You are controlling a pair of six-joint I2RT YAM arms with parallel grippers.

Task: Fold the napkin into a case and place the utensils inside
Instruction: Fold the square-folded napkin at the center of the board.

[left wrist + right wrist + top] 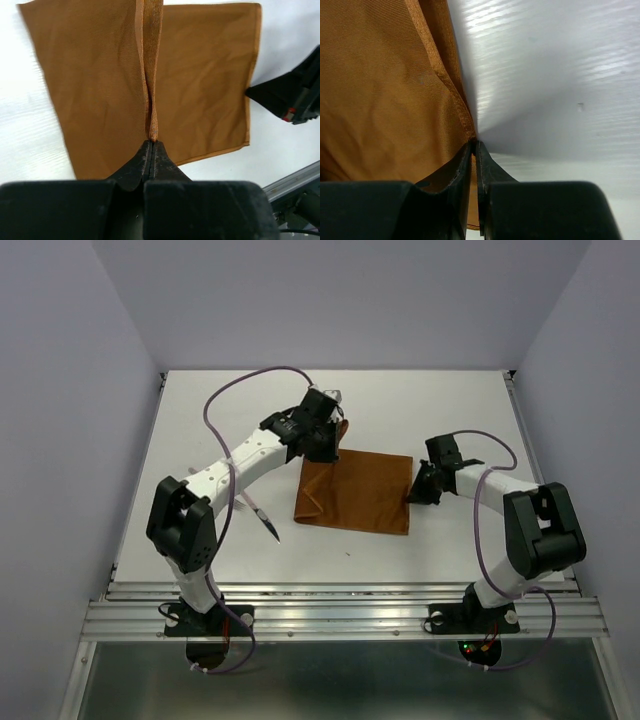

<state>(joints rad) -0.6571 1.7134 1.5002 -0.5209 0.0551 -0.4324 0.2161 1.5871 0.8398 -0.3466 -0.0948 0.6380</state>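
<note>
The left gripper [151, 142] is clamped tight on the napkin [355, 495]. It pinches a raised ridge of the orange cloth partway along the left edge, and that edge stands up off the white surface [450, 410]. Across the way, the right gripper [475, 145] sits at the napkin's right edge, jaws all but closed with the hem caught between them. The rest of the cloth lies flat between the two arms. One utensil [263, 519], dark and pointed at one end, lies left of the napkin, apart from it.
</note>
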